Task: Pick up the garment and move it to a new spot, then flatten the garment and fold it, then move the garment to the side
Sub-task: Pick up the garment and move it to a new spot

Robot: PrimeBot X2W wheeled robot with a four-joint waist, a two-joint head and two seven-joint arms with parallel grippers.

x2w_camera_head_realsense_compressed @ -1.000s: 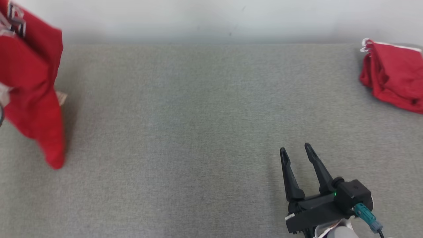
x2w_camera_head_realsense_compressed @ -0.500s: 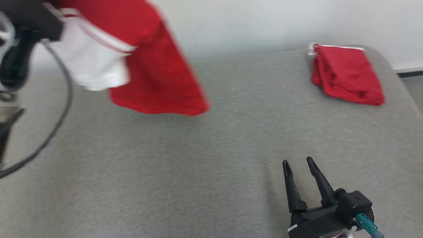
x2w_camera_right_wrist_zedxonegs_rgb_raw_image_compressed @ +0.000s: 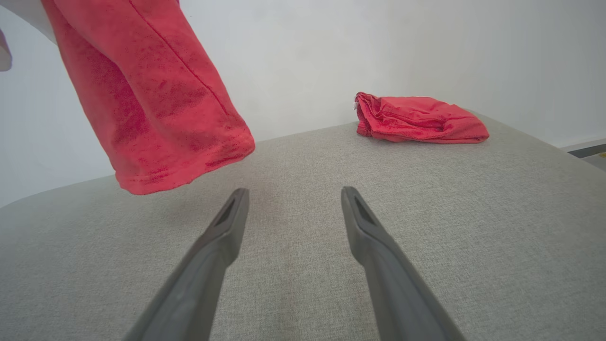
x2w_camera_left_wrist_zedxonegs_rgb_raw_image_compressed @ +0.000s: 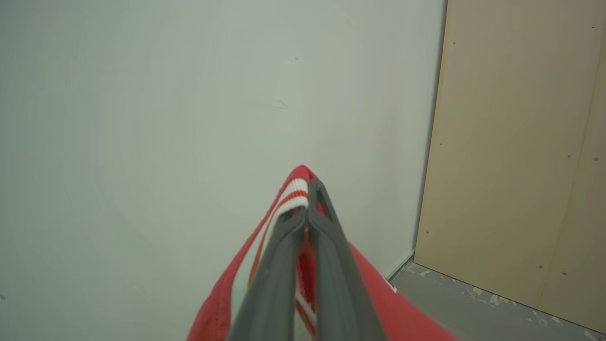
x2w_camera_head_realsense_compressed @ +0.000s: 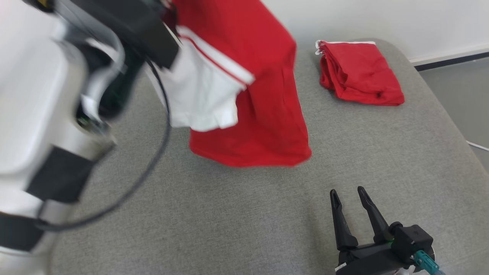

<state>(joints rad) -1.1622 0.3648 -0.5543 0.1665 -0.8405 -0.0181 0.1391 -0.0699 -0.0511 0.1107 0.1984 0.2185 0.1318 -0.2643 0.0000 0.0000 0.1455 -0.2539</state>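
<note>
A red garment point(x2w_camera_head_realsense_compressed: 256, 103) with a white striped sleeve hangs in the air over the middle of the grey padded table point(x2w_camera_head_realsense_compressed: 237, 214), its hem just above the surface. My left gripper point(x2w_camera_left_wrist_zedxonegs_rgb_raw_image_compressed: 307, 196) is shut on the garment point(x2w_camera_left_wrist_zedxonegs_rgb_raw_image_compressed: 378, 303), pinching a white and red striped edge between its fingers. The left arm point(x2w_camera_head_realsense_compressed: 49, 126) fills the left side of the head view. The hanging garment point(x2w_camera_right_wrist_zedxonegs_rgb_raw_image_compressed: 156, 104) also shows at the upper left of the right wrist view. My right gripper point(x2w_camera_head_realsense_compressed: 347, 194) stands open and empty low over the table's near right; its gap point(x2w_camera_right_wrist_zedxonegs_rgb_raw_image_compressed: 293, 194) faces bare fabric.
A second red garment point(x2w_camera_head_realsense_compressed: 357, 74) lies folded at the table's far right corner, also seen from the right wrist point(x2w_camera_right_wrist_zedxonegs_rgb_raw_image_compressed: 416, 118). A pale wall runs behind the table. Grey floor point(x2w_camera_head_realsense_compressed: 458, 88) lies beyond the table's right edge. A beige panel point(x2w_camera_left_wrist_zedxonegs_rgb_raw_image_compressed: 516, 156) stands by the wall.
The head camera has swung right. The left arm has carried the hanging garment from the far left in over the table's middle. The right gripper has stayed open but moved a little to the right.
</note>
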